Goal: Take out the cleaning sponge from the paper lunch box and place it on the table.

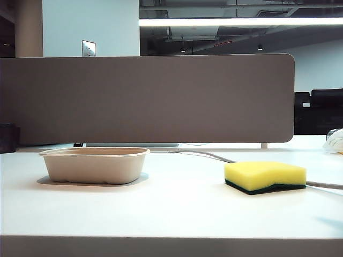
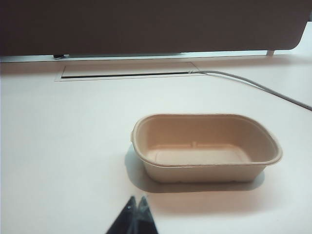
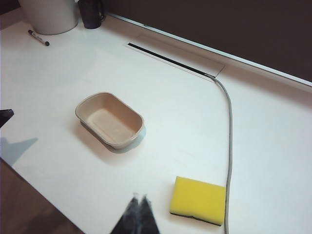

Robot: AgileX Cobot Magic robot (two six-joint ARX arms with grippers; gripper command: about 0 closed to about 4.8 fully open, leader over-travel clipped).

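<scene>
The cleaning sponge [image 1: 265,177] lies on the table [image 1: 171,214], right of the empty paper lunch box [image 1: 95,165]; both the left gripper [image 2: 136,207] and the right gripper [image 3: 137,204] hang closed and empty, so nothing remains but retreat.

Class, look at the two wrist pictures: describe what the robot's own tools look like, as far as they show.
Little shows. In the left wrist view the left tool appears as two dark, near-black pointed tips meeting in a narrow wedge. In the right wrist view the right tool looks the same: two dark tapering tips side by side, slightly blurred. No cables, markings or arm links of the robot are visible; the exterior view shows neither arm.

Right tool [image 3: 138,199] closed high and back from cleaning sponge [image 3: 199,200].
</scene>
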